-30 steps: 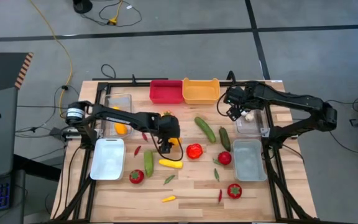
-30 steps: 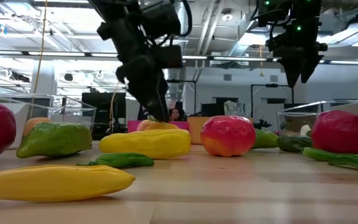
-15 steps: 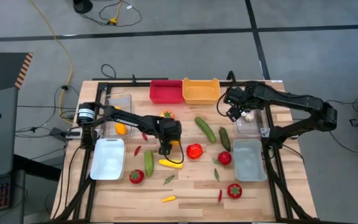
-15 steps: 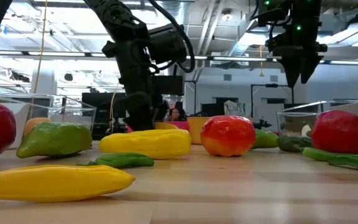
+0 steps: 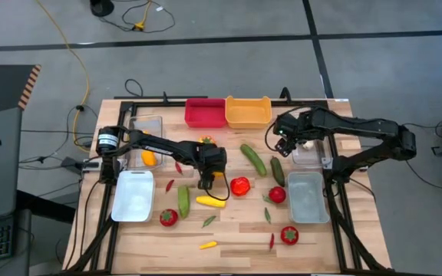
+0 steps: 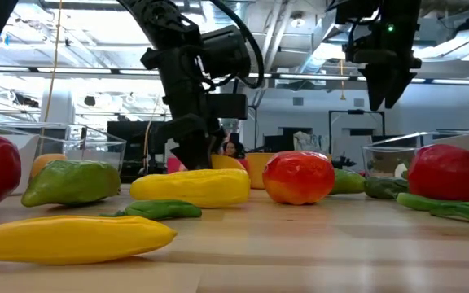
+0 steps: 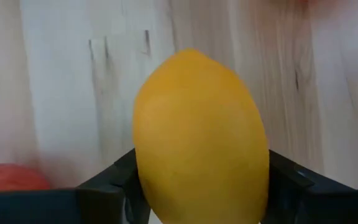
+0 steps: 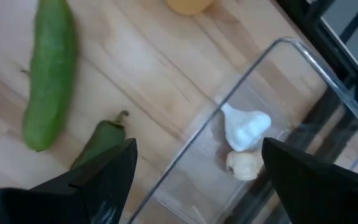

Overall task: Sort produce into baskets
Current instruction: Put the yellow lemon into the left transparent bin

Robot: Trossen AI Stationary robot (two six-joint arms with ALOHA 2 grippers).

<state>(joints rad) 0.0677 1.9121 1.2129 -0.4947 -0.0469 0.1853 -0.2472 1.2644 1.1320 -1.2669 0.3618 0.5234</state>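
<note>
My left gripper (image 5: 209, 173) is at the table's middle, shut on a yellow lemon (image 7: 201, 137), which also shows in the low view (image 6: 228, 163) behind a yellow squash (image 6: 192, 187). My right gripper (image 5: 284, 140) is open and empty, up in the air beside the right clear tub (image 5: 310, 150). That tub holds white garlic (image 8: 246, 127). A red bin (image 5: 205, 112) and an orange-yellow bin (image 5: 248, 112) stand at the far edge. Tomatoes (image 5: 240, 185), cucumbers (image 5: 253, 159) and chilies (image 5: 208, 245) lie on the table. My left gripper pinches the lemon between its two fingers, one on each side (image 7: 143, 180) of its wide middle. The fingers come from above, pointing down. The squash in front hides the lemon's underside in the low view, so I cannot tell whether it rests on the table.
The left clear tub (image 5: 146, 136) holds an orange piece (image 5: 149, 159). White trays lie at the left (image 5: 133, 195) and the right (image 5: 307, 198). A green pepper (image 5: 277, 170) and tomatoes (image 5: 277, 195) lie close to the right tray. A black frame (image 5: 336, 192) borders the table.
My left gripper has come down a little over the lemon. My right gripper has moved slightly toward the near edge, staying open.
</note>
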